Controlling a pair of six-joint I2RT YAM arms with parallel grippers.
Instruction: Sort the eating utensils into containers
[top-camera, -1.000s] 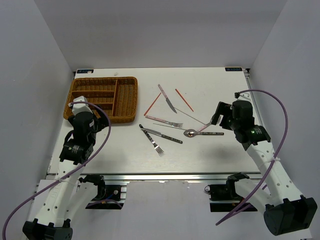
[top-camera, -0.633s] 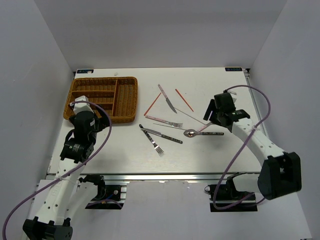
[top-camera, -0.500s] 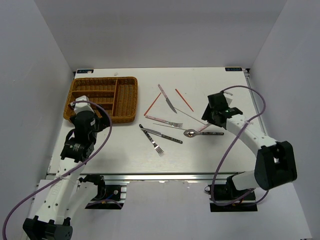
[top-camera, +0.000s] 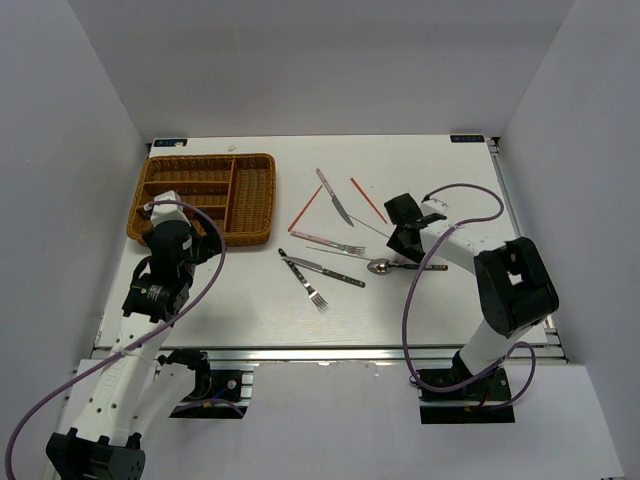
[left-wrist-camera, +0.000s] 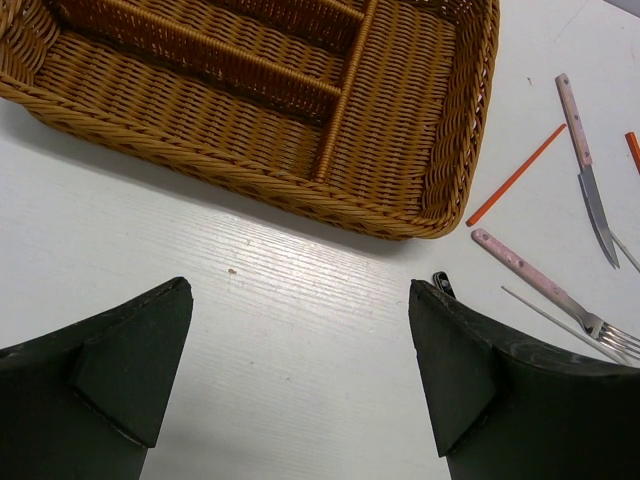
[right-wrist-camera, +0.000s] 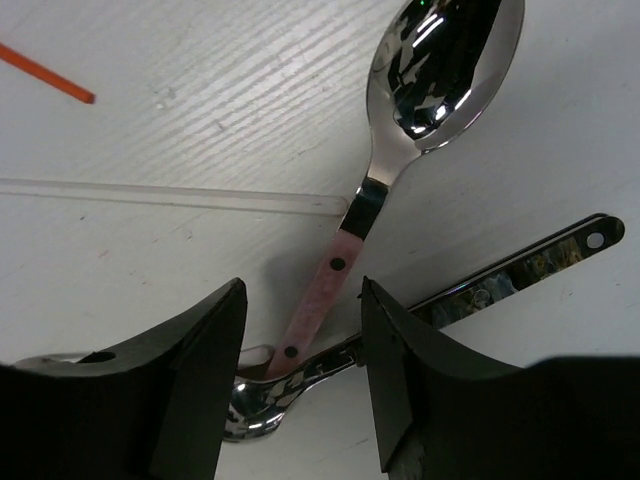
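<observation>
The tabletop (top-camera: 250, 310) is white and faintly grained, boxed in by plain white walls (top-camera: 330, 70) on three sides. The wicker tray (top-camera: 272, 200) lies at the far left corner. From overhead I see the utensils loose on the tabletop to its right, all outside it. There is a pink-handled knife (top-camera: 333, 196), one orange chopstick (top-camera: 305, 209) just beside the tray and a second chopstick (top-camera: 368, 200) farther right. A pink-handled fork (top-camera: 328, 242) lies nearer me, then a dark-handled knife (top-camera: 325, 270) beside a small fork (top-camera: 308, 288).

The left wrist view brings the tray's weave and dividers up close. There the left tool (left-wrist-camera: 300, 300) is released, fingers wide apart over bare tabletop just short of the tray's near wall.

Only the right wrist view shows what the arm hides from above. The right tool (right-wrist-camera: 303, 290) is low and closing, its fingers either side of the pink handle of a spoon (right-wrist-camera: 440, 70) with a gap on each side. That handle crosses a dark-handled piece (right-wrist-camera: 520, 265), and a thin clear strip (right-wrist-camera: 150, 192) lies just beyond.
</observation>
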